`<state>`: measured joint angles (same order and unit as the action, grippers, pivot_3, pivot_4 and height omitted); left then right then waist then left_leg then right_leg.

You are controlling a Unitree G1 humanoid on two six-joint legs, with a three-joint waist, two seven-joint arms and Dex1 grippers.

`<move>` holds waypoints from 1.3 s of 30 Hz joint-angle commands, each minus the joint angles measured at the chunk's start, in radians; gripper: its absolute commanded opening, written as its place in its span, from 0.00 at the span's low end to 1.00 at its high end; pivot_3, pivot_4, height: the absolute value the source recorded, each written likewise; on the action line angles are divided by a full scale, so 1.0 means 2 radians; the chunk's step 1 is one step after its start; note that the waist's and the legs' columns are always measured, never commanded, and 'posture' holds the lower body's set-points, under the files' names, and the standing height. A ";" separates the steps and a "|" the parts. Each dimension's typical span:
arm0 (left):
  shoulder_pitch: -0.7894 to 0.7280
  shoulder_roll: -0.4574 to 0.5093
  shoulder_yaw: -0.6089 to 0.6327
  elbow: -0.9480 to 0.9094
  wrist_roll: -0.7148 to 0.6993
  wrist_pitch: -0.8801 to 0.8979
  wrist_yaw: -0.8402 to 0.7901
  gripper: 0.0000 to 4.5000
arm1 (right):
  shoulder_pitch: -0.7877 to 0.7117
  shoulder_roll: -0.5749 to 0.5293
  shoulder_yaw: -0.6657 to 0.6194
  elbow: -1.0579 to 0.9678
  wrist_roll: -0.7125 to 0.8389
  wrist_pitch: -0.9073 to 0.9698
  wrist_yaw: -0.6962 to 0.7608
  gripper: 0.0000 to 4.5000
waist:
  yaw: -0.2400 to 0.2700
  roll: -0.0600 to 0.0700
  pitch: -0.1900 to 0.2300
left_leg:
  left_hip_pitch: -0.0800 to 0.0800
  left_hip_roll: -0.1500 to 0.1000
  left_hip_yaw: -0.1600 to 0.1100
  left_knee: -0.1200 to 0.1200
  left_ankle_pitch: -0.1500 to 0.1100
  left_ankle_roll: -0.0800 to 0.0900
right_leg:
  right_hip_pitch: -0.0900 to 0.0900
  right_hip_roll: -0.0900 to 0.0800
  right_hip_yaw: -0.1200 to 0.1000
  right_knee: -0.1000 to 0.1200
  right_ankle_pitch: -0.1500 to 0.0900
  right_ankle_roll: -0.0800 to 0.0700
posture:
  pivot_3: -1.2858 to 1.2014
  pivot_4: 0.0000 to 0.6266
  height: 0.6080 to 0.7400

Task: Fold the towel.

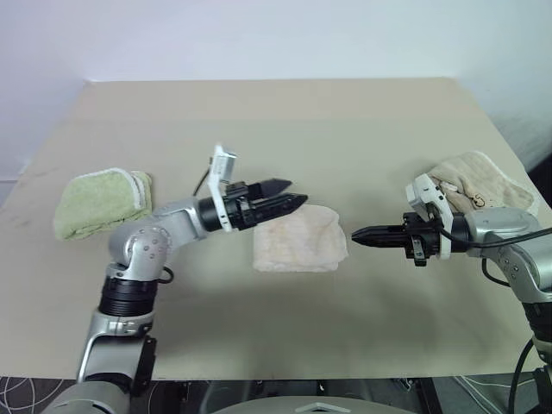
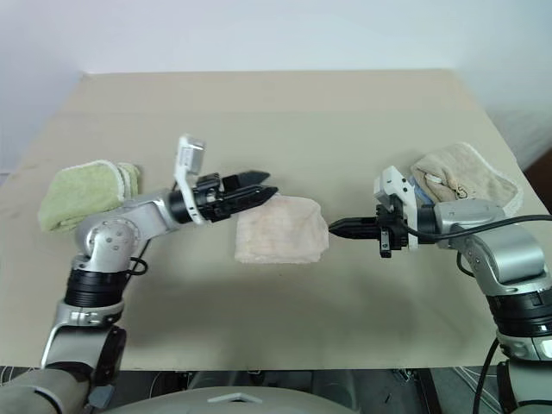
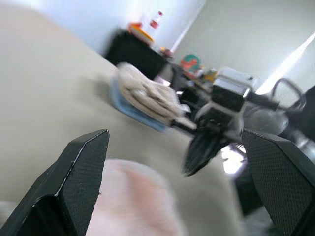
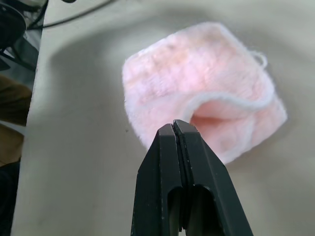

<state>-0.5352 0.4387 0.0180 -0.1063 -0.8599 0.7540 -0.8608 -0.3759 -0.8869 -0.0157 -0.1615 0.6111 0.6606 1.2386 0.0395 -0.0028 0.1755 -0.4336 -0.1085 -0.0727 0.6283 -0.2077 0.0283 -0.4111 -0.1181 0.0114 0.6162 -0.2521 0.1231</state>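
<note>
left claw (image 1: 290, 195) open above folded towel (image 1: 298, 241), long axis left-right.

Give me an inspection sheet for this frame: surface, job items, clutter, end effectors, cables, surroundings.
Surface: tan table, bare between items.
Job's things: pink towel folded, lying at centre, unheld.
Clutter: green towel at the robot's left; beige and blue towels at its right.
End effectors: left end effector open above the pink towel's edge; right end effector shut, beside it, apart.
Cables: black cable on right arm.
Surroundings: pale wall.

towels: 4 (image 1: 299, 241) | pincers: 2 (image 1: 285, 194) | table: 1 (image 1: 285, 121)
</note>
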 commanded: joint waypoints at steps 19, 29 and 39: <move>0.073 0.076 -0.001 0.122 0.169 -0.318 -0.248 0.02 | 0.007 0.013 -0.004 -0.014 -0.026 -0.040 -0.008 0.00 | -0.001 0.000 0.000 | 0.000 0.000 0.000 -0.001 0.000 0.000 | -0.002 0.000 0.000 -0.001 0.000 0.000 | 0.52 0.24 0.91; 0.019 0.032 -0.032 0.142 0.202 -0.333 -0.235 0.02 | -0.072 0.082 0.027 -0.006 -0.040 -0.033 -0.067 0.00 | -0.001 0.000 0.000 | 0.000 0.000 0.000 0.001 0.000 0.000 | -0.002 0.000 0.000 0.001 0.000 0.000 | 0.52 0.24 0.91; -0.031 -0.046 -0.077 0.251 0.278 -0.367 -0.181 0.02 | -0.091 0.175 0.089 0.049 -0.106 -0.064 -0.127 0.00 | -0.001 0.000 0.000 | 0.000 -0.001 0.000 0.001 0.000 0.001 | -0.006 0.000 0.000 0.007 0.003 0.002 | 0.52 0.24 0.91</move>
<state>-0.5778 0.3599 -0.1264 0.3728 -0.3308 0.0509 -1.2427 -0.5640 -0.5496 0.1531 -0.0508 0.4161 0.5632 0.9933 0.0378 -0.0029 0.1757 -0.4346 -0.1114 -0.0725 0.6305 -0.2067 0.0311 -0.4224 -0.1183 0.0115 0.6303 -0.2455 0.1274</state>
